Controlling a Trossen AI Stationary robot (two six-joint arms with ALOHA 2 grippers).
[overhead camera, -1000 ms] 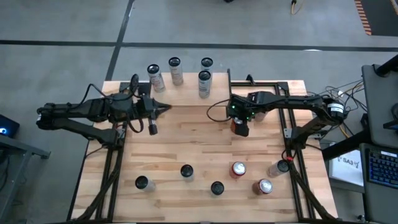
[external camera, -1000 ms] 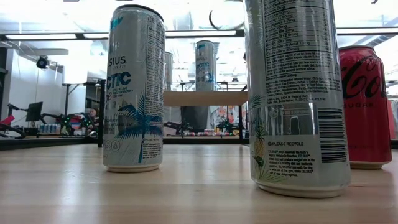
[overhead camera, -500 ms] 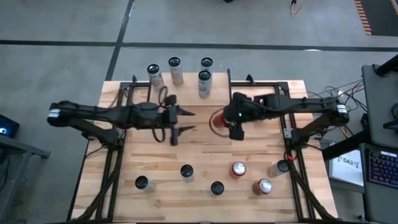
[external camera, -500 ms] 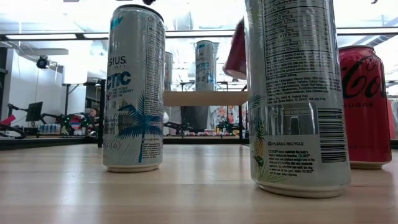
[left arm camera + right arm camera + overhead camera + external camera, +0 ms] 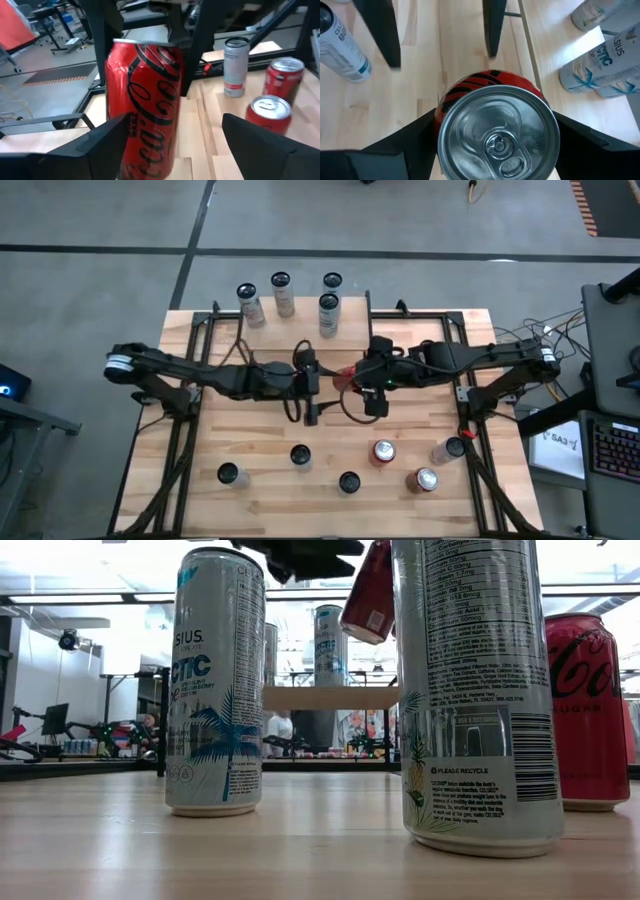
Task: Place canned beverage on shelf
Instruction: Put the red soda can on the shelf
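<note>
left tool (image 5: 322, 385) moved in, now spread wide beside red can (image 5: 347, 376); right tool (image 5: 372, 380) grips can midair; handover likely.

I see a grey concrete floor (image 5: 100, 220) around the plank table (image 5: 240, 430), crossed by dark seam lines. Beside the table's right edge stands a desk with a keyboard (image 5: 610, 445). Beyond the table's far edge, bright ceiling light strips (image 5: 100, 597) glow over a cluttered workshop.
</note>
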